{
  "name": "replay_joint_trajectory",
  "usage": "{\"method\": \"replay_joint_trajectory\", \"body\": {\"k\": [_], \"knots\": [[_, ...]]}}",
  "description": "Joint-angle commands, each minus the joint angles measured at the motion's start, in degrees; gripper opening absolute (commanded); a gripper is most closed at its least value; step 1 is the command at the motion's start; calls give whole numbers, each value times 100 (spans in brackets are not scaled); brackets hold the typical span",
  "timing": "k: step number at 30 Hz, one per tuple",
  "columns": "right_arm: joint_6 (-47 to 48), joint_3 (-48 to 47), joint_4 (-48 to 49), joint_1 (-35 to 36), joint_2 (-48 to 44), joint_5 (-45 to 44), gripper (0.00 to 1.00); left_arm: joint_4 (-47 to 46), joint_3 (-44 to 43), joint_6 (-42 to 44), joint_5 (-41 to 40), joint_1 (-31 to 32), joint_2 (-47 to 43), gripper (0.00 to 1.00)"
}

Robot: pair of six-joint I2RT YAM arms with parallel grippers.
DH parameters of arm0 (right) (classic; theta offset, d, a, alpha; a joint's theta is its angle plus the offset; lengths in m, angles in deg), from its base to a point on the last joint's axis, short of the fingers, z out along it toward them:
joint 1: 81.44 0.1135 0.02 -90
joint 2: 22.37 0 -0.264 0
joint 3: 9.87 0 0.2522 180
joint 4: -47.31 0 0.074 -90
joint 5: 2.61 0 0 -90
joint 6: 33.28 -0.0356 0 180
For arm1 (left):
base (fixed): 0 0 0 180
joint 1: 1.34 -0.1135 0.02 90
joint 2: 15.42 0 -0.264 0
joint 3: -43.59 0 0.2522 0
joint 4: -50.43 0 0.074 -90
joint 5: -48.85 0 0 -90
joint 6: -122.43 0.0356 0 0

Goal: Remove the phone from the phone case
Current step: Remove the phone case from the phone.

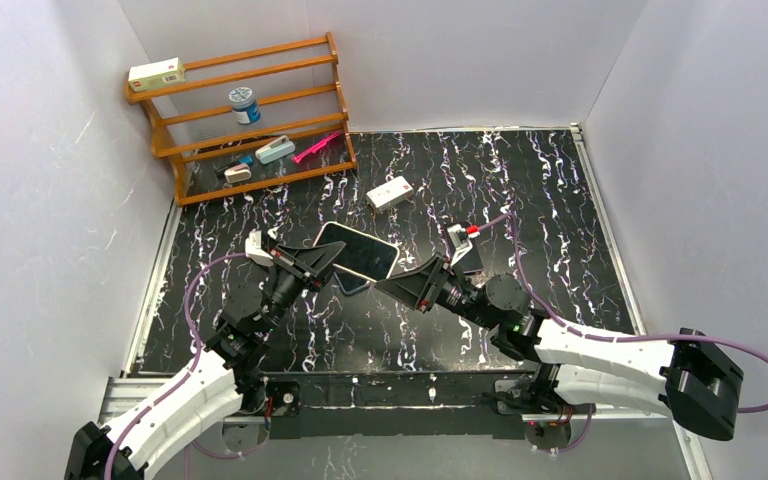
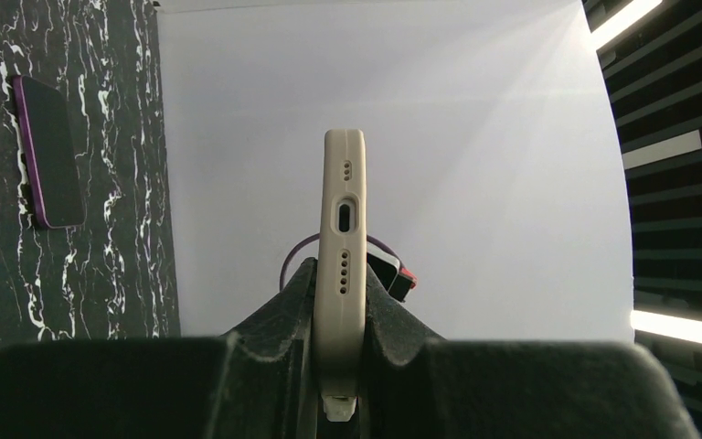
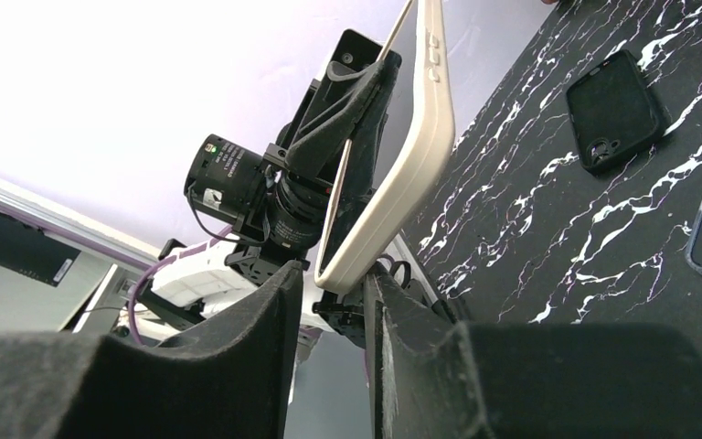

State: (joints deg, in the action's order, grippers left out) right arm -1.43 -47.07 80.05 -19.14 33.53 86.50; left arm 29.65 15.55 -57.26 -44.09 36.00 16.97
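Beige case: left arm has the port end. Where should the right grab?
Probably the free corner of the case, from the opposite end, jaws across its lip. The left gripper pins the port end, leaving that rounded corner exposed to peel.

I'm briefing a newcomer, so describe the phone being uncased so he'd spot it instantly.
Find the black marbled table, then its middle. There the beige-cased phone is held off the surface between the left pincer and right pincer; the black case and purple phone lie flat.
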Motion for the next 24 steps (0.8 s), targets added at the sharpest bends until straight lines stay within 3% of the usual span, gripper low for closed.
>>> {"method": "replay_joint_trajectory", "body": {"k": [1, 9, 17, 24], "knots": [[-29, 68, 541, -38, 3, -99, 37, -448, 23, 22, 89, -8, -140, 0], [-208, 191, 680, -78, 32, -275, 31, -464, -56, 207, 294, -8, -70, 0], [-354, 200, 729, -111, 1, -329, 38, -487, -66, 318, 522, -8, -52, 0], [-272, 159, 709, -138, 135, -133, 32, -501, -57, 304, 519, -8, -73, 0]]}}
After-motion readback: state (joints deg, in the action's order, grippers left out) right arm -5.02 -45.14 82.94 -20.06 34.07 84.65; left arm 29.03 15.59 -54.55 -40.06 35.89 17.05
